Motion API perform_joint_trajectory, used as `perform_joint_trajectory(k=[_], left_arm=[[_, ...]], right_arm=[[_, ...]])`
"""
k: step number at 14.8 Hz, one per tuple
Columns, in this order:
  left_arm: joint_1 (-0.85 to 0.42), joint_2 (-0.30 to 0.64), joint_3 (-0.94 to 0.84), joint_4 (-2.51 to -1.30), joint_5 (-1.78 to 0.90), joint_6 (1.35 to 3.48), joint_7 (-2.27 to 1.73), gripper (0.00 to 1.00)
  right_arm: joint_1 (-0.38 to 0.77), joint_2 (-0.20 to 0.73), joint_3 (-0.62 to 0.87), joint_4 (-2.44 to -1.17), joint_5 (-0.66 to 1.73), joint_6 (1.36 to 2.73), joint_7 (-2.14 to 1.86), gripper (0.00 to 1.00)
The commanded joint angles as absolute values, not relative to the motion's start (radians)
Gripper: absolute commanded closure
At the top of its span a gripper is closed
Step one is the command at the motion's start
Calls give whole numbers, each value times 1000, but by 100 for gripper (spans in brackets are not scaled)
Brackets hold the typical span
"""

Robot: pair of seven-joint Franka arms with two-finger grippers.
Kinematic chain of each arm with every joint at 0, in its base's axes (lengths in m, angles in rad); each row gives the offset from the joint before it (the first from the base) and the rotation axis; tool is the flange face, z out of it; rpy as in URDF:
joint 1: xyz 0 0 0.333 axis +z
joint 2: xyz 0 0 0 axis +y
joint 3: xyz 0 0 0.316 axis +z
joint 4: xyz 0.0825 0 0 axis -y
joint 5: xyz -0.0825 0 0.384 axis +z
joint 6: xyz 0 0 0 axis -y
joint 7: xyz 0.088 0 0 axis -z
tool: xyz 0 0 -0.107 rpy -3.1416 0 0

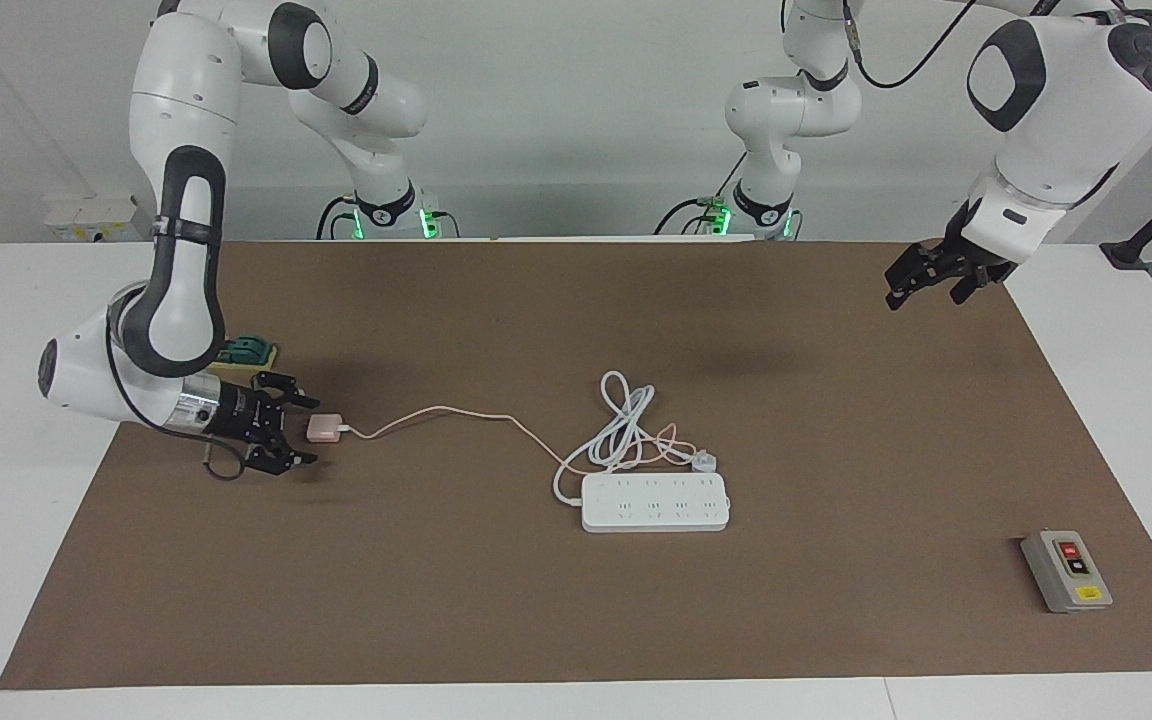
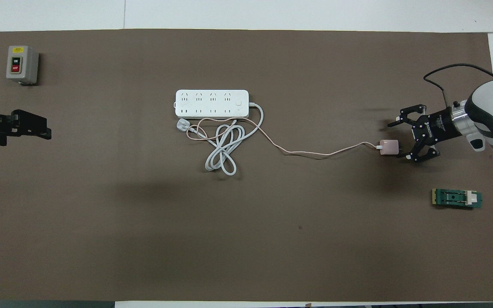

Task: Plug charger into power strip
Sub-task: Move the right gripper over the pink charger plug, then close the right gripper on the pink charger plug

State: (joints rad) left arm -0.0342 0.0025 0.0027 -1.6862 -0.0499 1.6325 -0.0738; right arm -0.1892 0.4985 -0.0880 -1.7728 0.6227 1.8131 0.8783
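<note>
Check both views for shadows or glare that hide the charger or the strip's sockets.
Facing view: soft shadow under the right gripper beside the charger, which stays readable. Overhead view: power strip evenly lit, sockets visible, no glare; faint arm shadows on the mat.

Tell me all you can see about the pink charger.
The charger is a small pale pink cube, probably plastic, lying on the brown mat toward the right arm's end of the table. Its thin pink cable runs to the power strip. The open right gripper has its fingertips just beside it; contact is unclear.
</note>
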Motion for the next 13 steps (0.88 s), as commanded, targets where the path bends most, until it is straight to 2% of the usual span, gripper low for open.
perform_joint_trajectory(k=[1, 4, 5, 6, 7, 8, 9, 13], left_arm=[[-43, -28, 6, -1735, -43, 1658, -61, 0], [-43, -28, 5, -1738, -44, 1658, -57, 0], [-43, -28, 6, -1738, -44, 1658, -37, 0], [-43, -26, 6, -1738, -44, 1658, -20, 0], [-43, -26, 6, -1740, -44, 1658, -9, 0], [-43, -26, 6, -1743, -44, 1660, -8, 0], [-43, -26, 6, -1744, -44, 1658, -6, 0], [-43, -20, 6, -1743, -81, 1651, 29, 0]], right_arm=[[-193, 492, -84, -1813, 653, 1850, 825, 0], [-192, 492, -84, -1819, 653, 1864, 824, 0], [-192, 489, -83, -1828, 653, 1871, 824, 14], [-190, 489, -84, -1835, 655, 1884, 822, 43], [-189, 488, -83, -1844, 653, 1894, 819, 61], [-187, 486, -84, -1853, 653, 1908, 801, 83], [-183, 485, -84, -1856, 653, 1916, 796, 100], [-167, 485, -84, -1852, 655, 1922, 805, 100]])
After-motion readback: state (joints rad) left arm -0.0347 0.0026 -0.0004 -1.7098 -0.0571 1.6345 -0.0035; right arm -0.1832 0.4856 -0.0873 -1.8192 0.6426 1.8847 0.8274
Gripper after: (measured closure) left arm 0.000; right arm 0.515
